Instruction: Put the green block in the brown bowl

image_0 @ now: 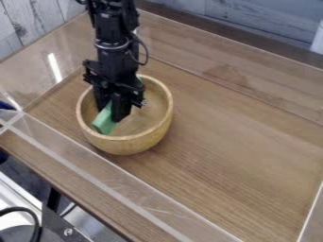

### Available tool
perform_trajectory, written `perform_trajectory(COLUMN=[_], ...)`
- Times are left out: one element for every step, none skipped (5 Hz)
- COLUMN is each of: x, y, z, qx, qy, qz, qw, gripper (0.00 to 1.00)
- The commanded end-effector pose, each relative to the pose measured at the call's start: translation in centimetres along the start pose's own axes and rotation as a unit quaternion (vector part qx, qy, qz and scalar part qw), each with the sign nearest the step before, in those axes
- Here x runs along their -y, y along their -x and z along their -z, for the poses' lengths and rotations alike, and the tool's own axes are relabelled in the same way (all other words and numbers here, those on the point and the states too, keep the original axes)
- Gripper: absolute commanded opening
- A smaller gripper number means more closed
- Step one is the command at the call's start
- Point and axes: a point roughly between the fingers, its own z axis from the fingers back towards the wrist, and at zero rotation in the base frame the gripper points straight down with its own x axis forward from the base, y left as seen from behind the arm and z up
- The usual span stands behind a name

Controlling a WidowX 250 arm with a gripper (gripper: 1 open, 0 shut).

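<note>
The brown bowl [130, 138] sits on the wooden table at the left of centre, round and light tan. Inside it stands the green block [105, 119], tilted, its lower end down near the bowl's left inner wall. My black gripper [117, 102] reaches straight down into the bowl from above and is shut on the middle of the green block. The fingers cover the block's middle part.
A clear plastic wall [76, 165] runs along the table's front left edge, and another rims the far side. The wooden tabletop [240, 132] stretches to the right of the bowl. Dark cables [15, 219] lie below the front corner.
</note>
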Motion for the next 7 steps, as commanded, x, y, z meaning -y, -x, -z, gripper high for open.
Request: perform_trajectory(x=[-0.2, -0.1, 0.02, 0.13, 0.25, 0.36, 0.51], y=[-0.83, -0.89, -0.95, -1.0, -1.07, -1.11, -1.06], z=[-0.85, -0.76, -0.7, -0.65, -0.6, -0.62, -1.05], qx=[0.016, 0.014, 0.011, 0.009, 0.008, 0.006, 0.006], qy=[-0.008, -0.007, -0.006, -0.004, -0.002, 0.0, 0.002], qz=[0.002, 0.002, 0.002, 0.002, 0.002, 0.002, 0.001], qw=[0.9998, 0.9999, 0.9999, 0.9999, 1.0, 1.0, 1.0], gripper=[0.0, 0.0, 0.0, 0.0, 0.0, 0.0, 1.0])
